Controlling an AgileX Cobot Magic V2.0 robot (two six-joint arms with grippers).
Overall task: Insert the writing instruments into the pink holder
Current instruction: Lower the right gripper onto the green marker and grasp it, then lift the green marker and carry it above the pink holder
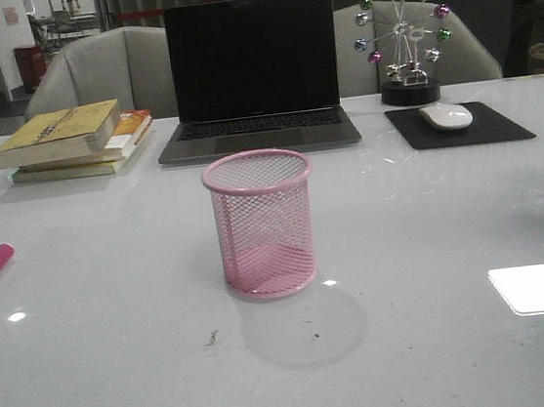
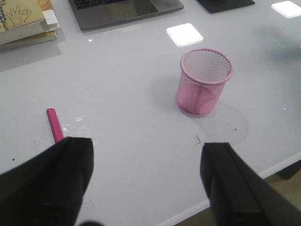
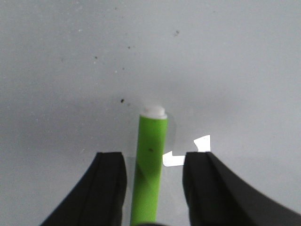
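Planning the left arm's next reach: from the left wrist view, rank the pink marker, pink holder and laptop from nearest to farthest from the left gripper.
1. Pink marker, lying just beyond one finger of the left gripper.
2. Pink holder, upright, mid-table.
3. Laptop, at the table's far side.

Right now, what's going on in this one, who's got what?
The pink holder stands empty mid-table, in front of the laptop. The right gripper is open around the green marker, which sits between its fingers without a closed grip. The left gripper is open and holds nothing; the pink marker lies on the table near it. Neither marker is in the cup yet.
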